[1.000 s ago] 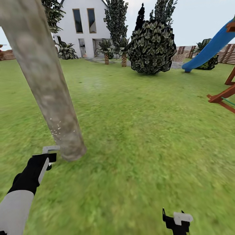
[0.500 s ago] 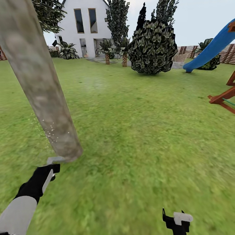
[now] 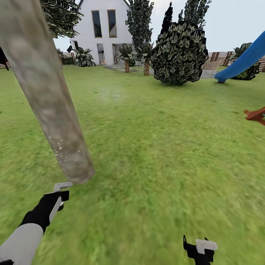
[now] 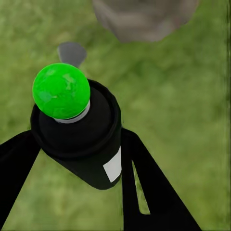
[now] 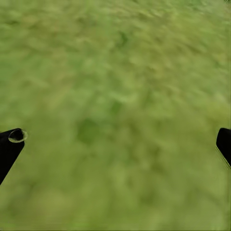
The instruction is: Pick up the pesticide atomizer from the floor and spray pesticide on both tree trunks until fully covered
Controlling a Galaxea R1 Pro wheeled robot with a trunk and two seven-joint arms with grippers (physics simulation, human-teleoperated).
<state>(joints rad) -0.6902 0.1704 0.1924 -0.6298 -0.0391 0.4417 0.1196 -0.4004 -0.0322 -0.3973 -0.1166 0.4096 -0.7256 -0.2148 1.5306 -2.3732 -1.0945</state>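
Observation:
A thick, pale grey-brown mottled tree trunk [image 3: 48, 95] leans up from the lawn at the left, with tiny whitish specks of pesticide [image 3: 59, 147] on its lower part. My left gripper [image 3: 62, 189] hovers just in front of the trunk's foot and is shut on the pesticide atomizer [image 4: 79, 144], a black cylinder whose round tip [image 4: 61, 90] shows bright green. In the left wrist view the trunk's base [image 4: 144, 17] lies beyond that tip and off to the right. Low at the right, my right gripper [image 3: 200, 248] hangs over bare grass, its fingers [image 5: 9, 144] wide apart and open.
Open lawn [image 3: 165, 147] stretches ahead and to the right. A round dark bush [image 3: 180, 51], slim dark trees and a white house [image 3: 106, 25] stand far back. A blue slide [image 3: 243, 60] and a red-brown wooden frame [image 3: 255, 115] sit at the right before a slat fence.
The camera has turned slightly left, so the background has shifted right. My left gripper with the atomizer has dropped lower beside the trunk's foot. The right gripper has not moved.

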